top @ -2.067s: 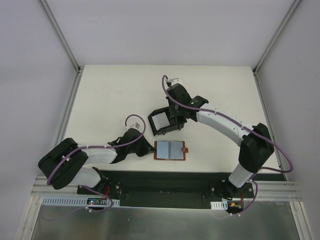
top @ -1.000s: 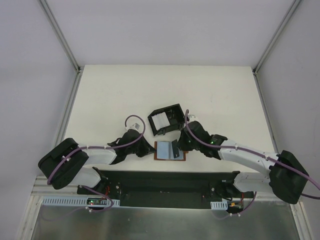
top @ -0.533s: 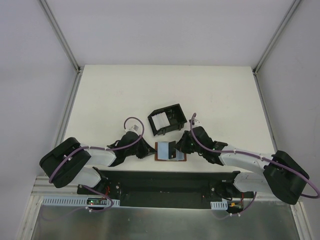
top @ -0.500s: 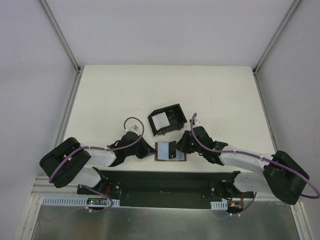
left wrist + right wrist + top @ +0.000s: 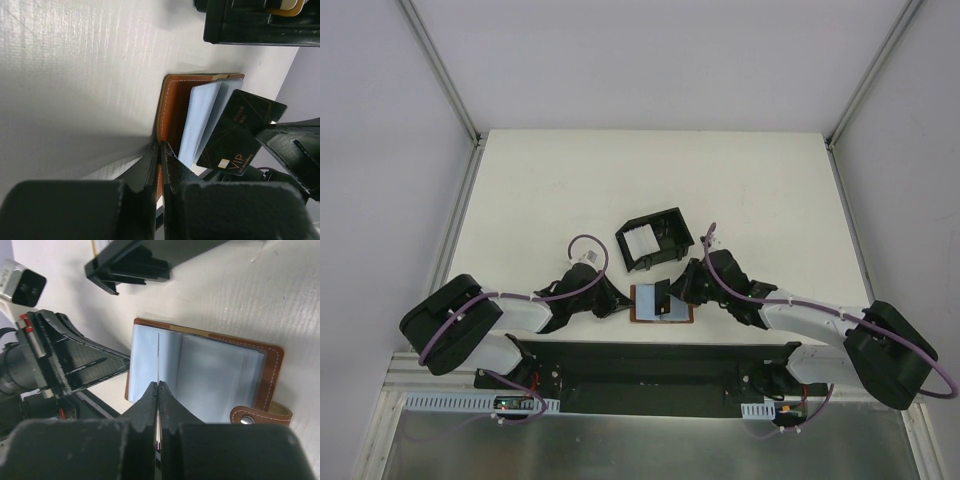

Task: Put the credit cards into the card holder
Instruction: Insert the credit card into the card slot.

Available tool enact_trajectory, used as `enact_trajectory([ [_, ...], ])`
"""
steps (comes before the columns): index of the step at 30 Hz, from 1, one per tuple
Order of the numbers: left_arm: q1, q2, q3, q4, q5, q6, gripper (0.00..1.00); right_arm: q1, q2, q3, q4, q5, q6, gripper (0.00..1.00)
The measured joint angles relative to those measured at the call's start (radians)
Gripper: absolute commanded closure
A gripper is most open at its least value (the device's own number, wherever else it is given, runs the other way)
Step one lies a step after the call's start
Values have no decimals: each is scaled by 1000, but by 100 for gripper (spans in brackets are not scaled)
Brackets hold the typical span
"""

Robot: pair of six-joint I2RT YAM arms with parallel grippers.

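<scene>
From my desk the two arms look alike. The left arm [image 5: 510,312] and right arm [image 5: 800,318] have white tubular links set between bulky black joint housings, and a purple cable [image 5: 588,245] loops along each. Their bases [image 5: 515,385] are black, at the bottom of the overhead frame. The left fingers [image 5: 172,167] and right fingers [image 5: 145,400] are matte black, grainy, tapering to thin tips. At the left of the right wrist frame I see a fine woven pattern on the other arm's finger plates.
</scene>
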Motion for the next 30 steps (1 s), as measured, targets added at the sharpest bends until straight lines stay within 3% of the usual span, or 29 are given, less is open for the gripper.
enact_trajectory([
  [30, 0, 23, 1, 24, 6, 0, 100, -63, 98, -90, 147, -86, 67, 99],
])
